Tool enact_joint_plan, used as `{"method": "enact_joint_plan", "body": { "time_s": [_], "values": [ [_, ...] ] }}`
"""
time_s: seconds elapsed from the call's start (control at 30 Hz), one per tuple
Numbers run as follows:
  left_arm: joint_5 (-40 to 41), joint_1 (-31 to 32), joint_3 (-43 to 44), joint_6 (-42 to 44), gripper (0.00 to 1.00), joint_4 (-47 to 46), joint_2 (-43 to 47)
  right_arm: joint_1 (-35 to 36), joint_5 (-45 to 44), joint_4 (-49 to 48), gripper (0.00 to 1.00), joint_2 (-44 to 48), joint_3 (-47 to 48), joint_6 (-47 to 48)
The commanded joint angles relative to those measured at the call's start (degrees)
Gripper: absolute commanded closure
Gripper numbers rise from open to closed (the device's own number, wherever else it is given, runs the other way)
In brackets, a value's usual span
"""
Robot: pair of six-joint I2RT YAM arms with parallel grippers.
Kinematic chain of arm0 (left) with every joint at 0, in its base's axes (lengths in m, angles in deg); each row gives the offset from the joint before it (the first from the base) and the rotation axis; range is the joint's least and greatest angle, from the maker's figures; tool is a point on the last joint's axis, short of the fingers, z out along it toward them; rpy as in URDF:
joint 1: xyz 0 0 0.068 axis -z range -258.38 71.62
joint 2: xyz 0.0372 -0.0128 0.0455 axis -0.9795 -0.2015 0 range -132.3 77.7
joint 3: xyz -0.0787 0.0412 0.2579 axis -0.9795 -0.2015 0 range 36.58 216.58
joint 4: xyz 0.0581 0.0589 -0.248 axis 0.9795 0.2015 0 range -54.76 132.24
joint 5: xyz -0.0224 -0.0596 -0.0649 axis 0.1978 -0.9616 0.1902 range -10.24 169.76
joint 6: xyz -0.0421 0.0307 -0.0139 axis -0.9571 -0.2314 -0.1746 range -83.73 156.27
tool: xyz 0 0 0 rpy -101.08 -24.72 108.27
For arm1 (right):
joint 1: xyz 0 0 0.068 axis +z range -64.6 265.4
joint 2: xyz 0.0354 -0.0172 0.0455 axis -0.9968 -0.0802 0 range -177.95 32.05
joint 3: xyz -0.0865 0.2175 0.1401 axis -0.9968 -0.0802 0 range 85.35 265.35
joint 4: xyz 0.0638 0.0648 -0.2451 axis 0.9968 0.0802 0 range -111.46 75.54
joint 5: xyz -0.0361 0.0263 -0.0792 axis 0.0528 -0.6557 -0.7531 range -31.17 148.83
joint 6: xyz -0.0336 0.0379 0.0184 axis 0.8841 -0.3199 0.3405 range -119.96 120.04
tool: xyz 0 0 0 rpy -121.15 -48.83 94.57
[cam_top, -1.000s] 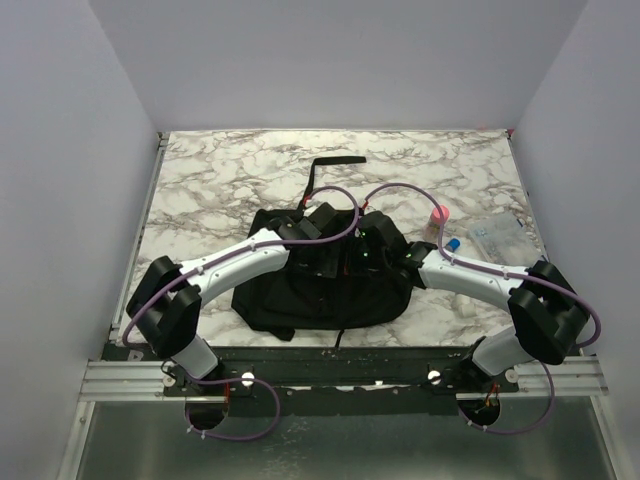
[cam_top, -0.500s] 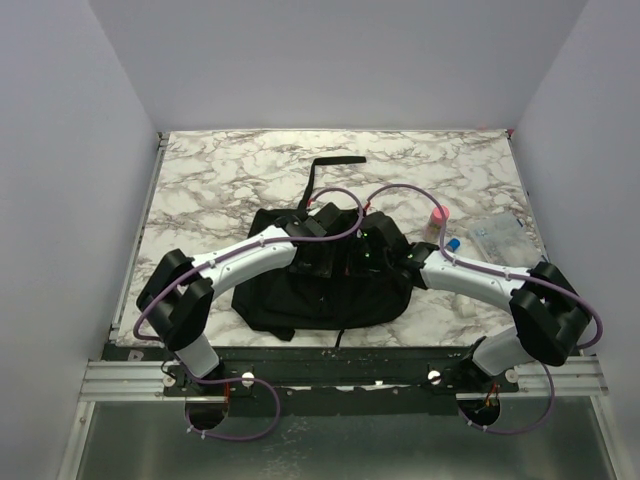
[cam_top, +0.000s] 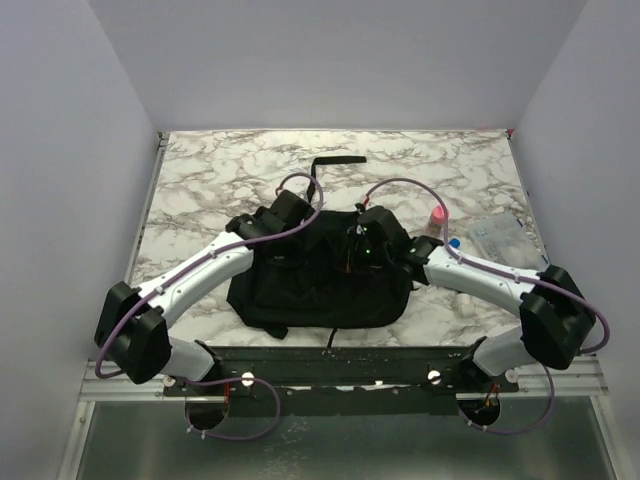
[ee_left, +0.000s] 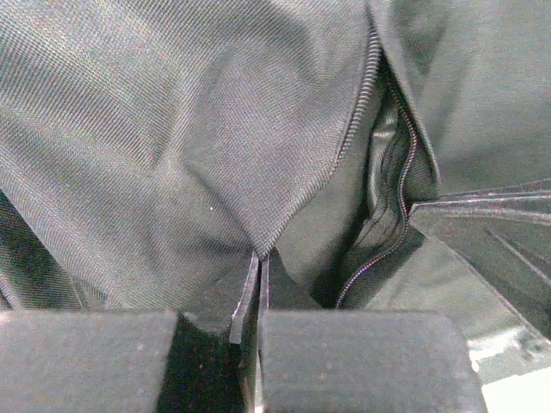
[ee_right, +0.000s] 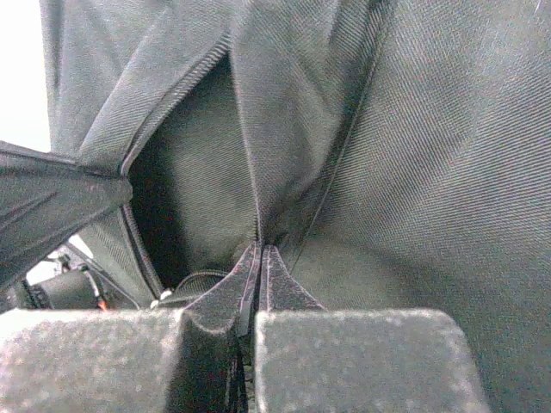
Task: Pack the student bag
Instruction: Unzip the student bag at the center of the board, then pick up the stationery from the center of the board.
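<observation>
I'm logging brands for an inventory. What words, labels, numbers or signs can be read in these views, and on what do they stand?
No text can be read in any view.
student bag: plain black fabric and zips, with no logo or tag showing.
clear packet: too small and blurred to tell whether it bears print.
pink-capped item and blue-capped item: too small to read.

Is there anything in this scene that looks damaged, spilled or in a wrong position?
Nothing looks spilled or damaged. The student bag lies bunched up, but only because the left gripper and the right gripper each pinch a fold of its fabric beside the open zipper.
</observation>
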Motion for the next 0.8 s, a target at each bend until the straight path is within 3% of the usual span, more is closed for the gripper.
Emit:
{"method": "enact_joint_plan", "body": {
  "time_s": [0.0,0.07,0.2,0.37,0.47,0.53,0.77],
  "values": [
    [-12.2,-5.7,0.1,6.0,1.0,-2.3,5.1,0.3,-4.5,12.2,0.99,7.3,7.0,3.7],
    [-17.5,-7.9,0.9,7.7,1.0,-2.3,5.3,0.1,-12.1,18.6,0.91,9.2,11.3,5.2],
    [-25.1,-10.6,4.1,9.5,1.0,-1.3,4.1,-5.4,-24.0,30.2,0.64,9.9,18.4,7.8],
    [-27.0,-11.2,8.3,12.0,1.0,-0.2,1.2,-20.0,-23.6,34.5,0.47,9.4,20.7,13.2],
    [-28.5,-11.2,8.7,13.3,1.0,-0.3,0.4,-24.2,-27.7,34.4,0.23,8.4,20.5,16.1],
    [-28.5,-11.2,7.9,14.9,1.0,-0.9,0.8,-26.5,-27.1,33.8,0.14,6.8,20.7,17.3],
    [-28.6,-11.2,5.2,15.8,1.0,-2.8,2.3,-32.6,-21.8,27.8,0.1,0.7,19.0,18.5]
  ]
}}
